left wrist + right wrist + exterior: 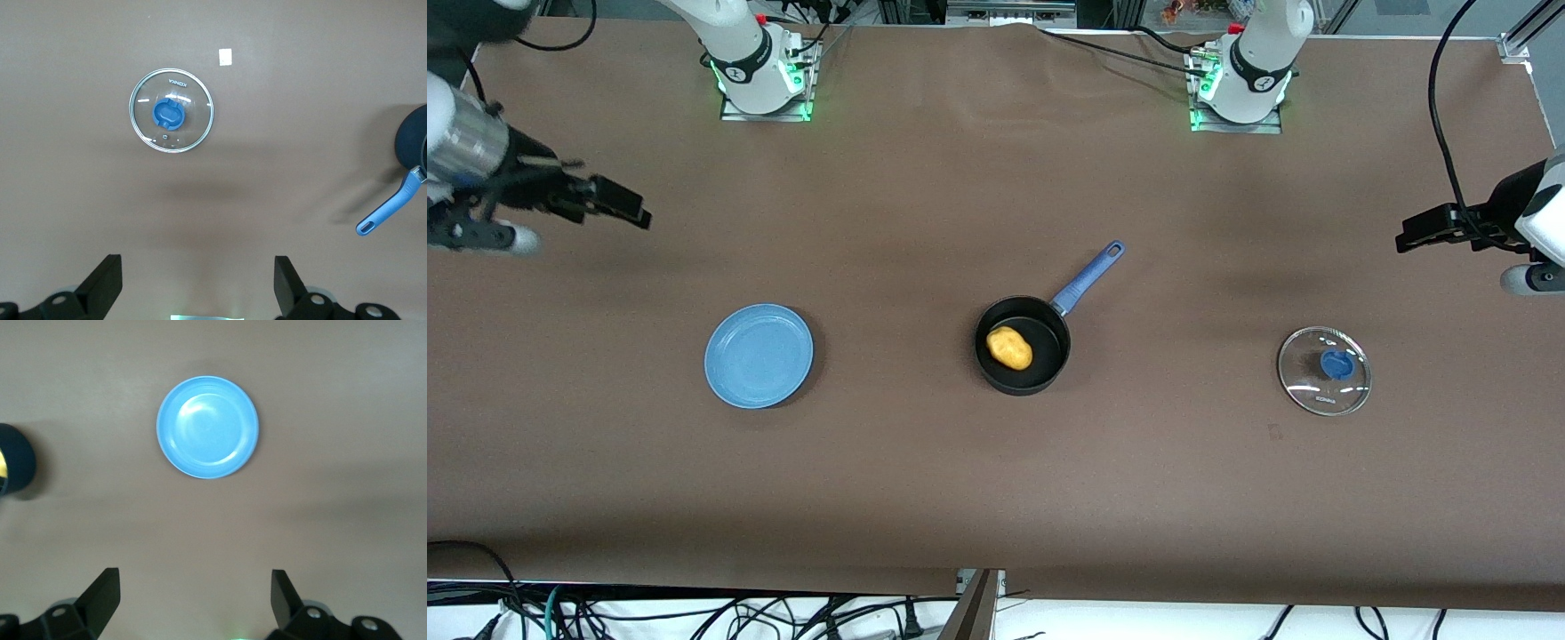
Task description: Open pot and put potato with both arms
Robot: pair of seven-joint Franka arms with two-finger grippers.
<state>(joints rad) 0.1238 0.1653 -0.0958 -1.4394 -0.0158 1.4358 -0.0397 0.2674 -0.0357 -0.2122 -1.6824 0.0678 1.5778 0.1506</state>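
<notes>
The black pot (pixel 1023 347) with its blue-purple handle (pixel 1089 277) stands open at the table's middle. The yellow-orange potato (pixel 1009 348) lies inside it. The glass lid with a blue knob (pixel 1324 370) lies flat on the table toward the left arm's end; it also shows in the left wrist view (pixel 171 111). My left gripper (pixel 1414 233) is open and empty, up in the air at that end of the table. My right gripper (pixel 627 206) is open and empty, up over the right arm's end. The pot's edge shows in the left wrist view (pixel 412 141) and the right wrist view (pixel 13 459).
A flat light-blue plate (pixel 759 355) lies empty toward the right arm's end, level with the pot; it shows in the right wrist view (pixel 207 427). A small white tag (pixel 226 57) lies near the lid. The brown table (pixel 996 498) ends at the front edge over loose cables.
</notes>
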